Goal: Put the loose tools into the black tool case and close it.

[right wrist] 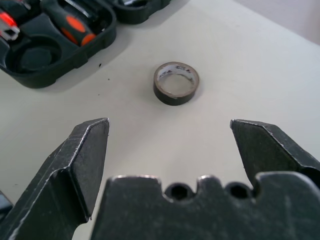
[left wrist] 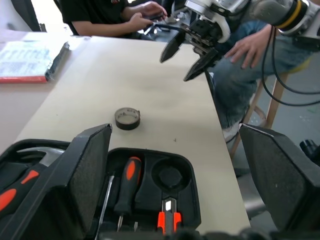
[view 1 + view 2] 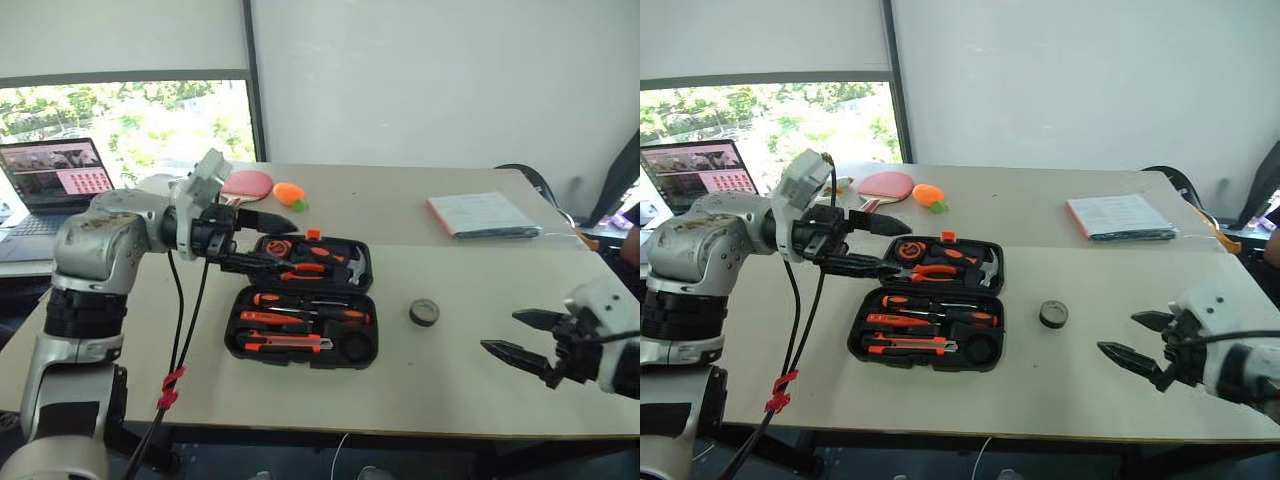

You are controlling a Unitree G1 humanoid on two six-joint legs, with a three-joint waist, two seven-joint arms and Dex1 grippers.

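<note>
Right wrist view: right tool (image 1: 170, 145) stands open and empty, aimed at the tape roll (image 1: 175, 82) lying flat and alone on the table (image 1: 240, 60), just beside the open case (image 3: 305, 310), whose round recess (image 1: 34, 56) is vacant. Judgement: straddle the roll's rim squarely, close gently, then seat it in that recess before folding the lid. Left tool (image 3: 262, 240) hangs open and empty over the case, where screwdrivers (image 3: 310, 300) and knife (image 3: 285, 343) already sit. Printing inside the roll cannot be read.
</note>
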